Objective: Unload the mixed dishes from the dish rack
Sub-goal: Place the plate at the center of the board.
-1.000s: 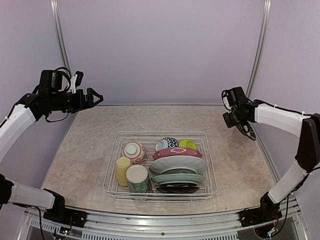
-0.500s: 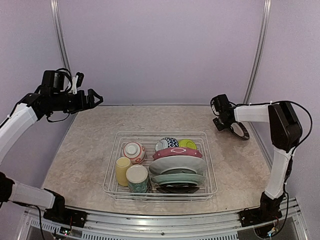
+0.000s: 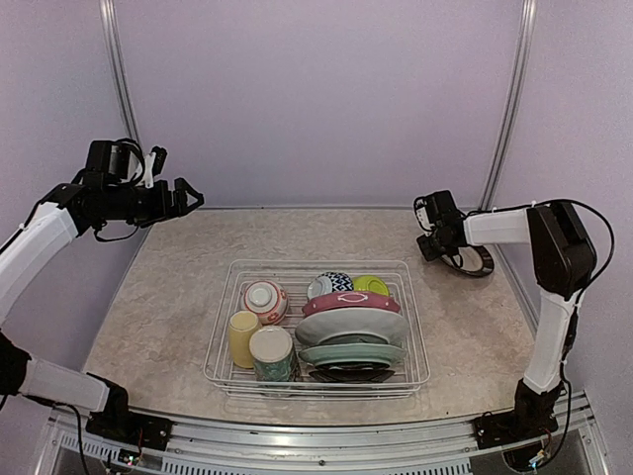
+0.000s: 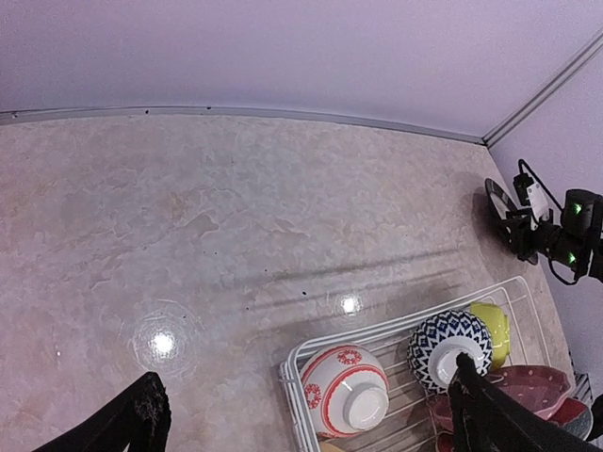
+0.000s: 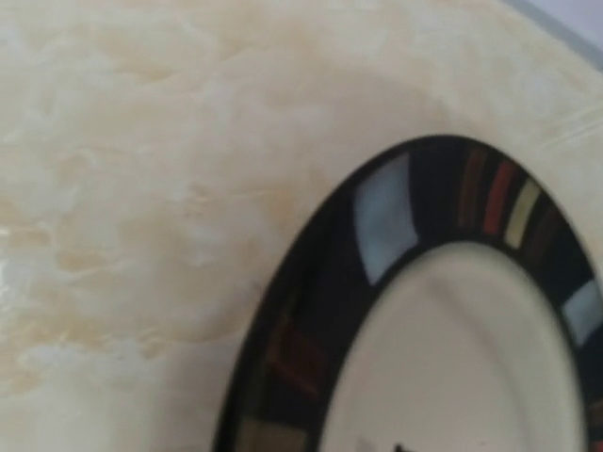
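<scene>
**At the frame's right edge, a plate meets the table**

Low and centre on the table [image 3: 178, 297], the dish rack [image 3: 287, 264] is nearly full. Its right half holds a row of plates [image 3: 351, 325] and its back three small bowls [image 3: 334, 283], with the pale yellow mug [image 3: 242, 336] and floral cup [image 3: 272, 353] at front left.

At middle right, just beside the wall rail, a black-rimmed plate [image 3: 477, 261] lies out of the rack. The right gripper [image 3: 437, 237] sits at its left rim. Its fingers are hidden in both views, so I cannot tell whether it grips or has let go. The left gripper [image 3: 188, 195] hangs at upper left — jaws spread, empty.

The risk, as I judge it, is in the pull-away: a finger catching the rim could drag or flip the plate, or knock it against the rail.

A second ago that plate hung in the air from a raised right arm — now it is down. The left arm has barely moved.
</scene>
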Tool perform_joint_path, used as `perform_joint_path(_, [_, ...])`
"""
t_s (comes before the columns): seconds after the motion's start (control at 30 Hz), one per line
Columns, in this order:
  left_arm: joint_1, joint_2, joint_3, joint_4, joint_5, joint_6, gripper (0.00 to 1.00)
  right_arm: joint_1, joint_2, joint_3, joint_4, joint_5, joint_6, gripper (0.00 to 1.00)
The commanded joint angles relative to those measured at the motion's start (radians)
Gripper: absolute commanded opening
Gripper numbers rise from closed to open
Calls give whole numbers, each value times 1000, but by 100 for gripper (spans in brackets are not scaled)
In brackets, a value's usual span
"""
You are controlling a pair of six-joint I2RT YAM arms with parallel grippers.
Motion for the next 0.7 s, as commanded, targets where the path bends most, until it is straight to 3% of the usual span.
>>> perform_joint_path(0.0, [5, -8, 0, -14, 2, 9, 99, -25, 1, -20, 41, -67, 41, 43])
perform_joint_path(0.23, [5, -11, 2, -13, 19, 2, 99, -43, -90, -37, -2, -208, 90, 69])
perform_joint_path(0.37, [5, -11, 2, -12, 27, -2, 99, -44, -180, -52, -45, -243, 99, 80])
perform_joint_path(0.5, [5, -14, 3, -13, 28, -2, 99, -44, -281, -60, -117, -305, 150, 99])
perform_joint_path(0.67, [5, -8, 3, -13, 26, -2, 99, -43, -499, -176, -78, -394, 203, 100])
